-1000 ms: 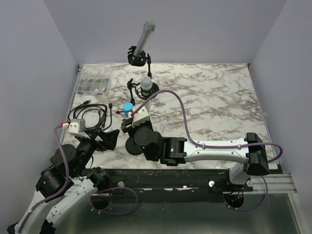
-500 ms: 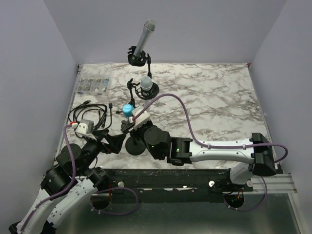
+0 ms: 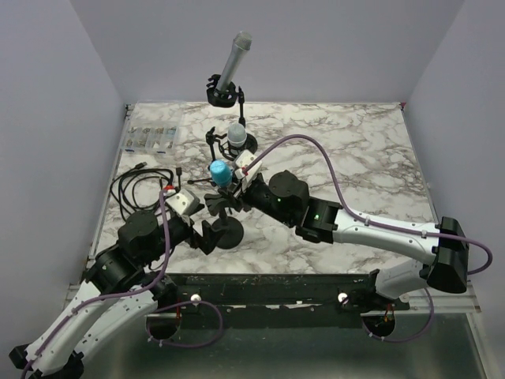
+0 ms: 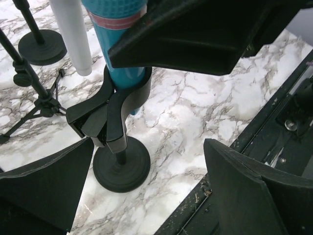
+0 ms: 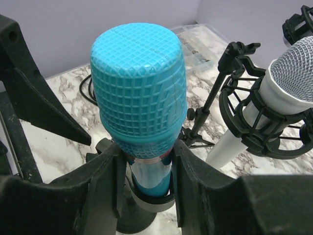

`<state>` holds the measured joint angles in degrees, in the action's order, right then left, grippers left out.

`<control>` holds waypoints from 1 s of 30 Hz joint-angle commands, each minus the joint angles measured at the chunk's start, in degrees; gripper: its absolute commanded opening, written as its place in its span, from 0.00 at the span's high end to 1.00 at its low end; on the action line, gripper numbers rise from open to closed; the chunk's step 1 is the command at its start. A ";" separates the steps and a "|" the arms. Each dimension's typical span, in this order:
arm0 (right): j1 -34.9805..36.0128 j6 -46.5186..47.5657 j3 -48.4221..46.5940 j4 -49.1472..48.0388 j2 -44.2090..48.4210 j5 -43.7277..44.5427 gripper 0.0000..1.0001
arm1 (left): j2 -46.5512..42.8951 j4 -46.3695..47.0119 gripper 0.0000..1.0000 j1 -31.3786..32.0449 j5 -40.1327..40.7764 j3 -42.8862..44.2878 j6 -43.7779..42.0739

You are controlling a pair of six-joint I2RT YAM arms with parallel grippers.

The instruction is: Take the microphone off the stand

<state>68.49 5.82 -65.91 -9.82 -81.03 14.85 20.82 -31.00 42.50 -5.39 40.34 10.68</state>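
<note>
1. The table (image 3: 355, 158) carries three stands. The near one holds the task's blue mic, and a white mic (image 5: 288, 73) and a grey mic (image 3: 233, 59) stand behind it.
2. The right gripper (image 5: 146, 171) reaches across from the right. Its fingers are closed on the mic (image 5: 139, 88) just under the mesh head.
3. The left gripper (image 4: 146, 191) is held well above the table by the upper part of the stand with its fingers wide apart and holding nothing. I judge it is there to steady the stand.
4. The stand (image 4: 121, 166) is upright, with its round base flat on the table.
5. The mic sits in the stand, so the grasp looks made but the removal is not. What is left is pulling the mic up and out, then clearing it away.
6. The clip (image 4: 110, 112) is the smallest part.
   - The left wrist view shows it most clearly, wrapping the mic's lower body, along with the base beneath.
   - Only the right wrist view shows the fingers meeting the neck.
   - The top view shows both arms converging but hides the contact.
</note>
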 commanded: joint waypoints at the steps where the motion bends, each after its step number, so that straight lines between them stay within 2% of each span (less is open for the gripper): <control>1: -2.43 -0.11 0.79 1.60 1.63 -10.94 0.99 | 2.30 3.18 0.01 0.17 -3.73 0.88 -7.01; 3: -3.53 -0.11 0.61 2.19 1.62 -13.53 0.99 | 3.25 3.69 0.02 0.14 -2.79 0.79 -7.90; 6: -4.76 0.79 0.35 3.31 1.54 -16.86 0.99 | 5.68 3.07 0.01 0.06 2.97 1.95 -5.97; 12: -7.44 0.81 -0.40 5.37 0.96 -22.91 0.99 | 6.50 2.79 0.01 -0.19 4.94 2.64 -6.96; 18: -8.44 1.03 -0.97 5.72 0.18 -24.07 0.99 | 10.40 3.23 0.01 -2.23 4.64 2.49 -8.71; 25: -8.60 0.77 -0.88 5.73 0.18 -24.77 0.99 | 15.45 5.35 0.03 -10.21 -6.86 3.40 -8.46; 30: -8.56 -0.13 -0.36 4.68 0.44 -24.31 0.99 | 17.44 5.52 0.19 -11.76 -11.71 3.73 -8.45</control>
<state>59.88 7.09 -66.17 -7.81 -80.44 -7.20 37.54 -27.03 31.68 -10.17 42.68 2.79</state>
